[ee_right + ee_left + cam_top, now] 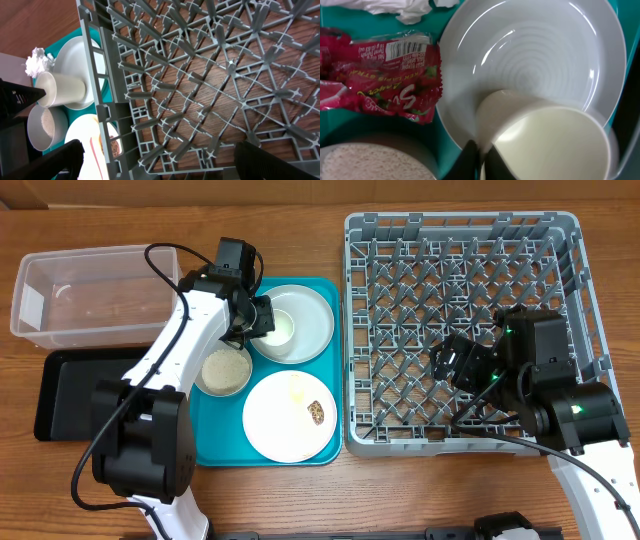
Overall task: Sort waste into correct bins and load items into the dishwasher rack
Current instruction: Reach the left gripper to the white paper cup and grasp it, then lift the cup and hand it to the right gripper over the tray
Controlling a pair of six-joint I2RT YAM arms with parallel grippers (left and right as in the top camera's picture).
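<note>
- The left arm (185,330) reaches from the near edge out over the teal tray (215,452), and its wrist turns right.
- The left gripper (263,318) is clenched on the cup (281,328), with a dark finger (470,160) at the cup's rim.
- The cup stands upright on the grey plate (312,320), at the tray's far right.
- The bowl (224,370) of rice sits just near-left of that plate.
- The wrapper (380,75) and napkin (405,7) lie on the tray beside the plate.
- The white plate (275,425) sits at the near right of the tray and carries a brown scrap (316,412).
- The right arm (575,415) comes up from the near right.
- The right gripper (452,363) hovers over the near half of the rack (465,240), fingers spread wide and holding nothing.
- The tub (85,295) and black tray (70,395) lie left of the teal tray.
</note>
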